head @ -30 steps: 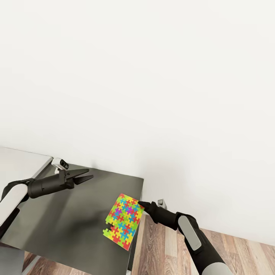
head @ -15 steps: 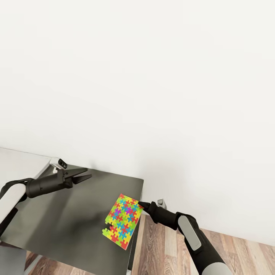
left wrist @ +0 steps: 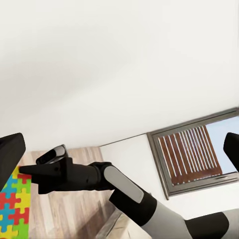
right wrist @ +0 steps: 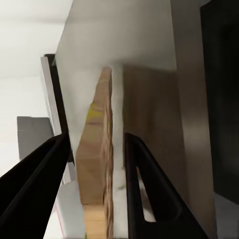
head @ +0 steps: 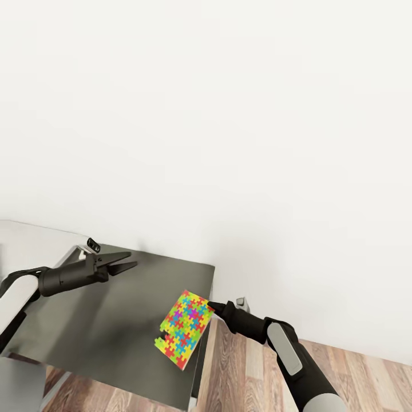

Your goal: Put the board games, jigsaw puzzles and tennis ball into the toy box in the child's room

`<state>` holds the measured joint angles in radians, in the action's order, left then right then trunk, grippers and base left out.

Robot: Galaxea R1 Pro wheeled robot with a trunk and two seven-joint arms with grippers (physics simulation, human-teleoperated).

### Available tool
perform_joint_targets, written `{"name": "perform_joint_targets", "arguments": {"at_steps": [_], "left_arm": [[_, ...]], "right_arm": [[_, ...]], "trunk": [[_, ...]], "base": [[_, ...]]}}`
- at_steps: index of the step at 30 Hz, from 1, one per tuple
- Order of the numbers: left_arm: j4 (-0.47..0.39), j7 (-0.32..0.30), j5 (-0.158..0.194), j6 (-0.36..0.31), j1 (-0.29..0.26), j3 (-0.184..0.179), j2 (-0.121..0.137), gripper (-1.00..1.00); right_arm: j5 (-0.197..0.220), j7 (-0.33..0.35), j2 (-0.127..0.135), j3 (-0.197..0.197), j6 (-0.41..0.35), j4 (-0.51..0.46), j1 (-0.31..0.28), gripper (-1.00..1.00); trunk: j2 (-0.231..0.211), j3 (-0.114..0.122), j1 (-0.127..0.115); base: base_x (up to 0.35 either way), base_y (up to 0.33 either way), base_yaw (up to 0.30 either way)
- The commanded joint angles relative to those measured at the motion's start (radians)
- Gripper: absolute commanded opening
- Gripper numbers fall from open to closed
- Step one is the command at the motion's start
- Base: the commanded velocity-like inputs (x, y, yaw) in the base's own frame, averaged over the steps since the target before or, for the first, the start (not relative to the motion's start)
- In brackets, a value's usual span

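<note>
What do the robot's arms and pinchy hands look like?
Both arms are dark charcoal tubes with pale grey shell panels nearer the body. Each ends in a black gripper with two long, pointed fingers: the left gripper and the right gripper. A small camera block sits by each wrist.

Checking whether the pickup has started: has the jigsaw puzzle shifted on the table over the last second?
Yes. The jigsaw puzzle has tilted: its near end has swung away from the table's right edge, while the corner at the right gripper stayed put.

Head view high; wrists close; puzzle shared.
</note>
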<state>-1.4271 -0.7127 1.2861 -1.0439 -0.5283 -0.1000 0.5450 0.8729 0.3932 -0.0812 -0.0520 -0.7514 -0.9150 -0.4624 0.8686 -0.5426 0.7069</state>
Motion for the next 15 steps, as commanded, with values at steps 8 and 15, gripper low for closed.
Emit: {"name": "perform_joint_targets", "arguments": {"at_steps": [8, 15], "left_arm": [[0.001, -0.004, -0.001, -0.003, -0.001, -0.001, 0.001, 1.00], [0.001, -0.004, -0.001, -0.003, -0.001, -0.002, 0.000, 1.00]], "right_arm": [[-0.005, 0.056, 0.001, 0.001, 0.000, -0.061, 0.011, -1.00], [-0.004, 0.058, 0.008, 0.001, 0.000, -0.067, 0.013, -1.00]], "trunk": [[-0.056, 0.027, -0.031], [-0.105, 0.057, -0.058]], "base": [[-0.008, 0.000, 0.055], [0.000, 0.000, 0.198]]}}
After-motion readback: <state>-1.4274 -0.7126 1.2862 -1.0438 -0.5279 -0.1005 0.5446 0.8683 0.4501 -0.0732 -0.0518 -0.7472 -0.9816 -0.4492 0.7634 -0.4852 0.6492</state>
